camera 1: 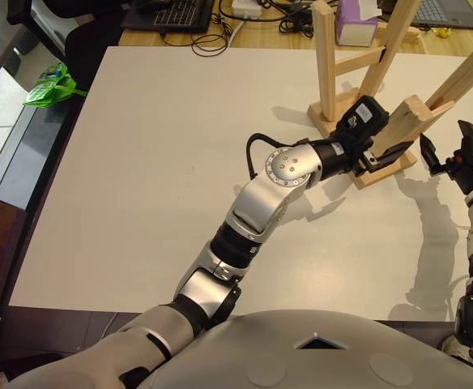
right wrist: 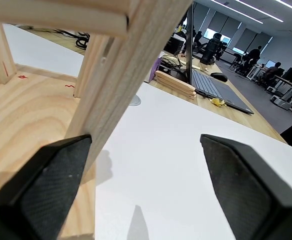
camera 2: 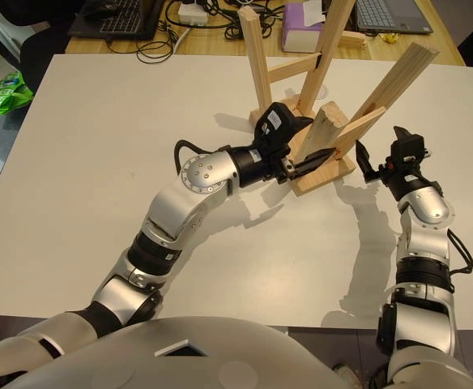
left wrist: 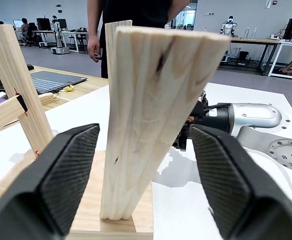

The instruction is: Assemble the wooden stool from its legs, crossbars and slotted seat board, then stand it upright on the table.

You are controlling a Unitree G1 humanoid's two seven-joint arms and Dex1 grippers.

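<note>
Seat board (camera 2: 331, 171) lies flat on the white table (camera 2: 99, 162), toward its far right part, with 4 legs rising from it. 2 upright legs (camera 2: 253, 61) at the back are joined by 1 crossbar (camera 2: 289, 69). 1 leaning leg (camera 2: 394, 81) tilts out to the right and 1 near leg (left wrist: 156, 75) stands in front, with a second crossbar (camera 2: 360, 127) between these 2. Wide bare tabletop stretches to the left and toward the robot; the far edge lies not far behind the stool. Left gripper (left wrist: 145, 150) is spread wide with the near leg between its pads, a gap showing on each side. Right gripper (right wrist: 146, 150), just right of the board, gapes wide and holds nothing, 1 pad (right wrist: 41, 190) beside the leaning leg. Beyond the far edge, 1 purple box (camera 2: 301, 36) holds white tissue.
</note>
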